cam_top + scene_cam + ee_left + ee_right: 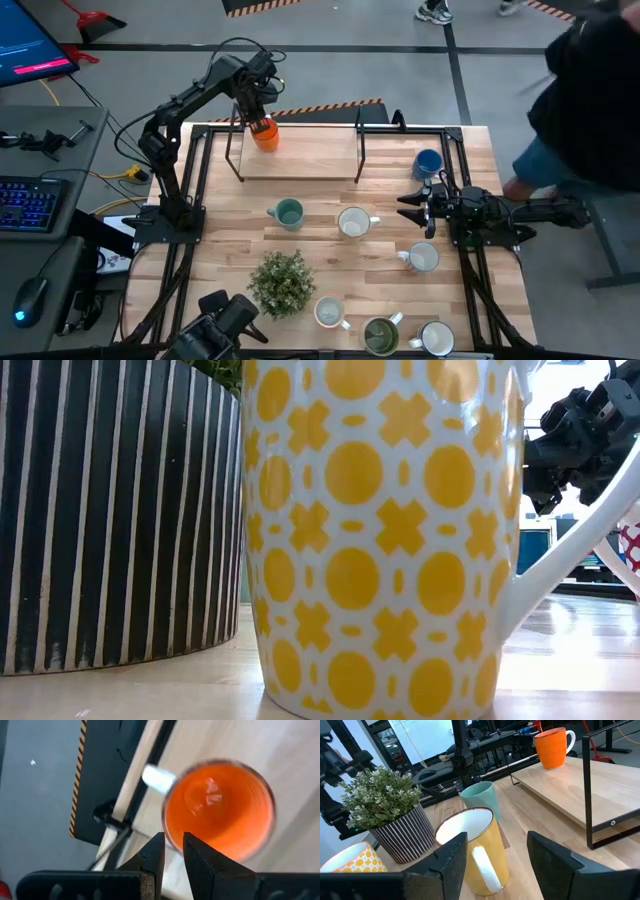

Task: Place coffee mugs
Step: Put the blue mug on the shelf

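Pale planked wooden desk (330,255) carries a raised shelf (300,152). On it, directly beneath the left gripper (262,108), the glossy round orange ceramic mug (265,133) is seen upright, its rim free below narrowed fingers. The right gripper (412,203) is held open beside a blue mug (428,162).

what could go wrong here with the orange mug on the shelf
The orange mug sits near the left end of the raised shelf, so a nudge from the left gripper, whose fingers are above its rim, might tip it or push it off.

The right gripper is open facing the yellow mug, with the teal mug close behind; reaching forward could knock either.
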You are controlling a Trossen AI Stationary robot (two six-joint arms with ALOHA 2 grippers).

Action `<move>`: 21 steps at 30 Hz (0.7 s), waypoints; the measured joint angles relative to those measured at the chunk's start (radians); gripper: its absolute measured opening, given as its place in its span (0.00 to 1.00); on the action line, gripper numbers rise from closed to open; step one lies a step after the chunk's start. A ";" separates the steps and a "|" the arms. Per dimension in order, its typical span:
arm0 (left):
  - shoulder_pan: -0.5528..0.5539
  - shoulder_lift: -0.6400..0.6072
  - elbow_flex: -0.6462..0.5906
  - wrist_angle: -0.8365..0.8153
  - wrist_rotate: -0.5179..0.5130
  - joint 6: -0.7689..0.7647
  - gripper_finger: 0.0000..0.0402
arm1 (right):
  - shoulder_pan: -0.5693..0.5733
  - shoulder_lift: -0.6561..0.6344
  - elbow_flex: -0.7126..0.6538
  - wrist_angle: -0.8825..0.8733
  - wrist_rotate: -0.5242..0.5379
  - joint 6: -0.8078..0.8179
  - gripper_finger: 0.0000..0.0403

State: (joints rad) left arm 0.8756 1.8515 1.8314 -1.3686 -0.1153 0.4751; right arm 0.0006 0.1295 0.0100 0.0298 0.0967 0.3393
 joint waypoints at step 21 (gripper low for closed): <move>-0.336 -0.301 -0.065 -0.201 0.272 -0.292 0.15 | 0.000 0.001 0.000 0.000 0.001 -0.087 0.48</move>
State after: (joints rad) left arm 0.5394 1.5506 1.7662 -1.5700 0.1570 0.1830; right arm 0.0006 0.1307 0.0099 0.0296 0.0978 0.2522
